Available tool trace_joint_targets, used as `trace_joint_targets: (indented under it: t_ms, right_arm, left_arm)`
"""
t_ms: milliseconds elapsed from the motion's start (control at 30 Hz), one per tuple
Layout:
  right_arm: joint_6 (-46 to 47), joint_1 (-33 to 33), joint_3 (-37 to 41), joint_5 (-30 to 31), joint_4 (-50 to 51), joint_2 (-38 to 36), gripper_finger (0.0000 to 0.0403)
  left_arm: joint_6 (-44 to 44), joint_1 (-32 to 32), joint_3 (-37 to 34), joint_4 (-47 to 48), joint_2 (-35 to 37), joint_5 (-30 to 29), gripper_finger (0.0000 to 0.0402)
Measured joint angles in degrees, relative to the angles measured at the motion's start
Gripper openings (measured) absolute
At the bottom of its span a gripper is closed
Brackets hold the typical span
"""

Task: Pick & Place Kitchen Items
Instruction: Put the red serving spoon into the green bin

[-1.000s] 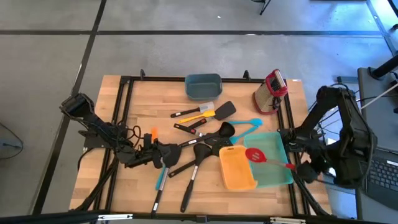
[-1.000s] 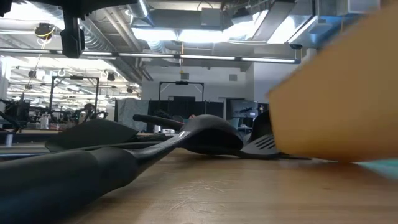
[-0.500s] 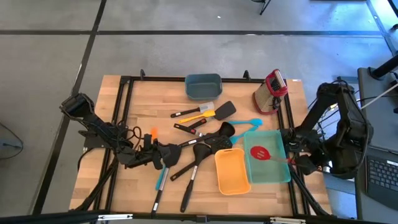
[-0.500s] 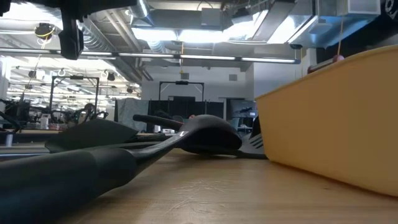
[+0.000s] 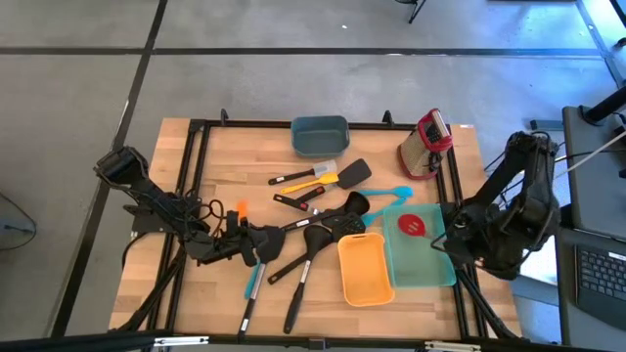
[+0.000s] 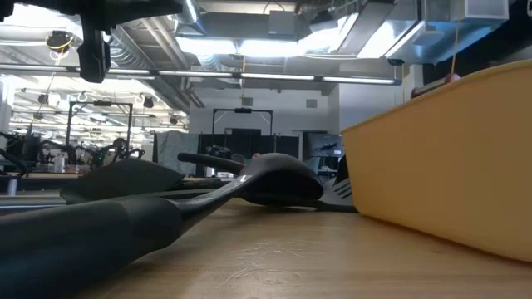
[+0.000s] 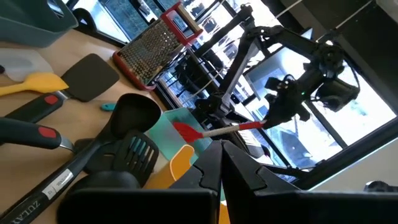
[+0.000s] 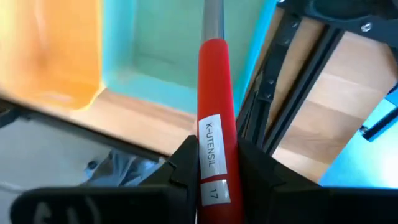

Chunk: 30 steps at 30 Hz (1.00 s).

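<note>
My right gripper point(image 5: 458, 246) stands at the table's right edge, shut on a red spoon point(image 5: 413, 224). The spoon's head hangs over the teal bin point(image 5: 430, 269). The other kitchen items lie on the table's middle: black ladles and turners point(image 5: 328, 231), a yellow spatula point(image 5: 328, 180), a black turner point(image 5: 354, 173) and a teal spatula point(image 5: 396, 193). My left gripper point(image 5: 249, 244) is shut and level among the black handles at the left of the pile. I cannot tell whether it touches them. My right gripper pinches the spoon's red handle point(image 8: 211, 140) between its two fingers, near the labelled free end. The fingers point down and lie across the handle. The spoon is lifted clear and nearly level, its head point(image 7: 186, 132) out over the teal bin.
A yellow bin point(image 5: 364, 272) stands against the teal bin's left side. A grey-blue bin point(image 5: 320, 135) is at the far edge, with a red-handled grater point(image 5: 425, 145) at the far right. A black frame point(image 5: 450, 186) runs around the table, and cables lie by the left arm.
My right gripper has carried the spoon toward the far edge and a little down, so its head has moved farther over the teal bin. The yellow and teal bins shifted slightly left and straightened, then came to rest.
</note>
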<state>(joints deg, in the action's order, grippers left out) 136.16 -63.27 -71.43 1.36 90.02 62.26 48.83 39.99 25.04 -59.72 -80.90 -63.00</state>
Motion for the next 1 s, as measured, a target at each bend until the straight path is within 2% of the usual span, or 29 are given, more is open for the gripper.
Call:
trace_joint_targets:
  t_ms: [300,700,1000]
  right_arm:
    - [-0.4,4.2,7.1,0.0,0.0,2.3,0.0077]
    - [-1.7,5.5,7.3,0.4,-0.2,7.3,0.0078]
    - [-4.9,5.5,7.3,0.3,-3.6,9.1,0.0108]
  left_arm:
    - [3.1,0.0,0.0,0.0,0.0,3.1,0.0001]
    - [5.0,0.0,0.0,0.1,0.0,3.2,0.0001]
    - [5.5,0.0,0.0,0.1,0.0,3.1,0.0001]
